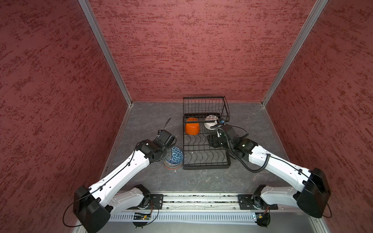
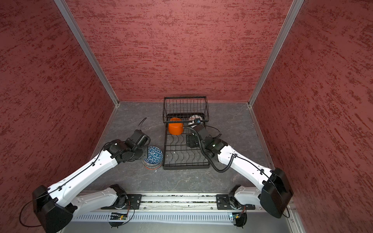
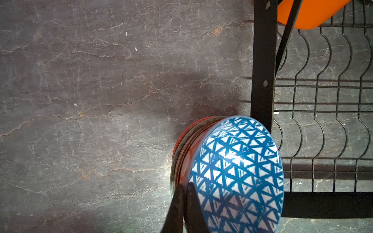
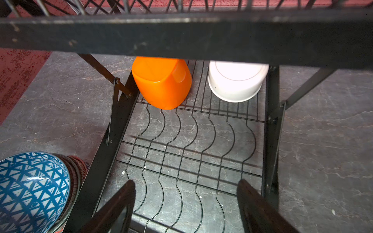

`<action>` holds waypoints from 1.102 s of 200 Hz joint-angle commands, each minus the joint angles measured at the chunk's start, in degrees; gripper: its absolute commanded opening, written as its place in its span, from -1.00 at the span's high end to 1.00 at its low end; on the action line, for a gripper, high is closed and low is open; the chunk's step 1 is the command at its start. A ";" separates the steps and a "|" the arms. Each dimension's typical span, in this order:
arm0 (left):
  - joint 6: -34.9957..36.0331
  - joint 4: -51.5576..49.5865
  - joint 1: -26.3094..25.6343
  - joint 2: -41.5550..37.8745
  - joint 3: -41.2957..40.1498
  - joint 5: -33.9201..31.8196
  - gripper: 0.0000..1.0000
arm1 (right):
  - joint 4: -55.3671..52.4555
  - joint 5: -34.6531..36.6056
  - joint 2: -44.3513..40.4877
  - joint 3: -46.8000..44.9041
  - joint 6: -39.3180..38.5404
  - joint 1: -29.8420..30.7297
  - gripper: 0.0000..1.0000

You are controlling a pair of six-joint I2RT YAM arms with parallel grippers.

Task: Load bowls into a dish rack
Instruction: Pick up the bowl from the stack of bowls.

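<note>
Black wire dish rack (image 1: 205, 167) sits mid-counter (image 1: 201, 183), with its raised basket at the far end. An orange bowl (image 1: 192, 128) and a plain white bowl (image 1: 210, 123) are on the base tray under the basket. They are side by side, not touching, bottoms facing the robot. The right wrist partly covers the white one in both top views.

A stack of patterned bowls (image 1: 171, 165) stands on the counter just beside the rack's near left corner. Its top one, a blue triangle-pattern bowl (image 3: 238, 173), is tilted.

The left arm reaches in low with the wrist bent over the stack, hiding the grip from above. Left gripper (image 3: 185, 187) fingers are clenched on the blue bowl's rim, one inside and one outside.

The right arm extends over the rack. Right gripper (image 4: 186, 181) angles down at bare slot wires, fingers spread wide, nothing between them.

The lower bowls' patterns and count are hard to make out.
</note>
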 commanded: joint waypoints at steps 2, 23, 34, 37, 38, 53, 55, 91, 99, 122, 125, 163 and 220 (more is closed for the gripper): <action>1.13 1.64 0.33 -1.38 -0.16 0.09 1.00 | 1.60 -1.95 0.40 2.08 -0.32 -0.36 -0.60; 1.61 2.53 0.29 -2.55 -0.79 0.47 1.00 | 3.02 -7.04 0.18 1.65 -1.79 -0.32 -0.61; 1.90 3.36 0.30 -3.43 -1.18 0.89 1.00 | 3.78 -9.52 0.00 1.42 -2.20 -0.30 -0.60; 2.10 3.57 0.29 -3.68 -1.31 1.06 1.00 | 3.90 -10.21 0.04 1.41 -2.35 -0.31 -0.60; 2.07 3.59 0.29 -3.76 -1.36 1.13 1.00 | 3.92 -10.31 0.04 1.36 -2.38 -0.31 -0.60; 2.54 4.55 0.29 -5.15 -1.83 1.80 1.00 | 4.02 -12.78 0.19 1.63 -2.91 -0.31 -0.61; 2.56 4.62 0.33 -5.31 -1.85 1.93 1.00 | 4.02 -13.04 0.24 1.64 -2.95 -0.34 -0.61; 3.59 6.07 0.39 -7.81 -2.64 3.38 1.00 | 4.88 -19.73 0.61 1.84 -4.03 -0.31 -0.61; 3.65 6.08 0.39 -8.03 -2.73 3.36 1.00 | 5.15 -21.25 0.66 1.84 -4.26 -0.29 -0.61; 3.84 6.13 0.48 -8.36 -2.69 3.32 1.00 | 5.05 -25.30 1.08 2.22 -4.95 -0.24 -0.59; 3.80 6.12 0.53 -8.40 -2.73 3.31 1.00 | 5.01 -25.83 1.17 2.34 -5.01 -0.26 -0.59; 3.75 6.43 0.54 -8.40 -2.38 3.49 1.00 | 3.03 -30.20 2.93 3.93 -4.64 -0.19 -0.41; 3.93 6.68 0.49 -8.88 -2.38 3.32 1.00 | 1.34 -29.42 3.80 5.05 -2.95 0.78 -0.21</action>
